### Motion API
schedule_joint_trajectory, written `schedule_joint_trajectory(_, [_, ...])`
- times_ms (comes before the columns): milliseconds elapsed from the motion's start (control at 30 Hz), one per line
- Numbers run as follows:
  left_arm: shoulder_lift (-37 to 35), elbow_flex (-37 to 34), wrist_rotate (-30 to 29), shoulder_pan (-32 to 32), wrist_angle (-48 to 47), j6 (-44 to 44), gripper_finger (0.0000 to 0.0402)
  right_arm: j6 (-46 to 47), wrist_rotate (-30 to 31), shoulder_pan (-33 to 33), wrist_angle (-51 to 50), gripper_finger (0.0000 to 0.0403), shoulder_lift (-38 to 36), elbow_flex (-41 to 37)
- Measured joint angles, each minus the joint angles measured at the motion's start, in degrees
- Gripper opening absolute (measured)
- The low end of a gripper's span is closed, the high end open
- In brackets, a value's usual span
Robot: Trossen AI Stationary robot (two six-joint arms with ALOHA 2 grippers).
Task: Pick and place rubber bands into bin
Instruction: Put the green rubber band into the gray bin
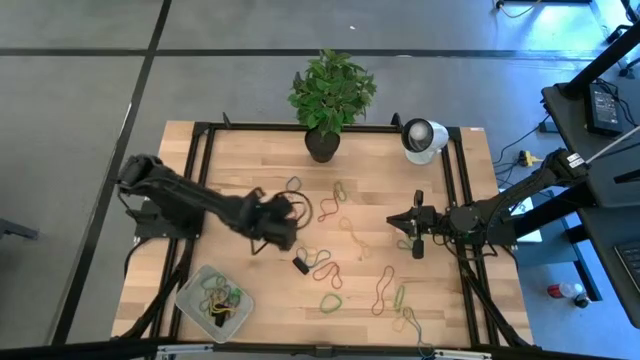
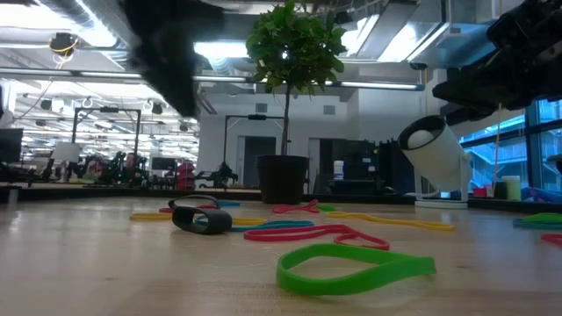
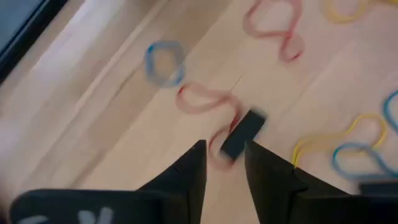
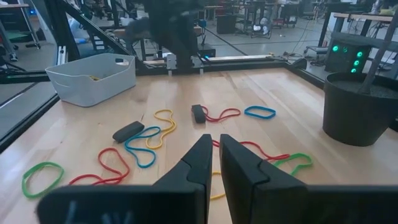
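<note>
From above, the left gripper (image 1: 285,220) hovered mid-table, the right gripper (image 1: 414,232) waited toward the right side, and the bin (image 1: 196,291) sat at the near-left corner holding several rubber bands (image 1: 222,300). Only the left wrist view showed its jaws narrowly parted and empty above a black block (image 3: 242,133). The right wrist view showed the right jaws nearly closed, empty.

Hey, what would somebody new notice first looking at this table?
Colourful rubber bands lie scattered across the wooden table, with a few more in the bin at its near left corner. A leafy potted plant stands at the far edge. The left hand hovers well above a small black block.
</note>
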Motion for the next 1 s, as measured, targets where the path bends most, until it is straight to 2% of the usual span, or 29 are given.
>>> schedule_joint_trajectory(133, [3.5, 0.0, 4.5, 3.2, 9.5, 14.4, 0.0074, 0.1, 0.0, 0.0, 0.0, 0.0035, 0.0, 0.0])
schedule_joint_trajectory(367, [6.5, -1.4, 2.7, 4.5, 12.7, 21.2, 0.0028, 3.7, 0.0, 0.0, 0.1, 0.0035, 0.0, 0.0])
schedule_joint_trajectory(500, [5.2, -8.1, 8.0, 4.5, 21.2, 25.6, 0.0004, 5.3, 0.0, 0.0, 0.1, 0.0035, 0.0, 0.0])
schedule_joint_trajectory(667, [2.2, -19.3, 16.7, 5.3, 35.6, 27.8, 0.0002, 7.1, 0.2, -0.1, -2.6, 0.0024, 0.1, 1.7])
schedule_joint_trajectory(733, [-0.1, -23.3, 18.5, 5.7, 41.5, 27.9, 0.0002, 8.5, 0.1, -0.2, -8.0, 0.0008, 0.7, 4.6])
schedule_joint_trajectory(833, [-3.4, -27.7, 17.3, 6.2, 47.7, 29.3, 0.0003, 12.2, 0.4, -0.5, -22.2, 0.0007, 2.5, 11.5])
schedule_joint_trajectory(1000, [-7.7, -29.3, 12.5, 6.2, 50.9, 29.7, 0.0003, 32.8, 0.0, -2.3, -54.7, 0.0003, 8.4, 26.8])
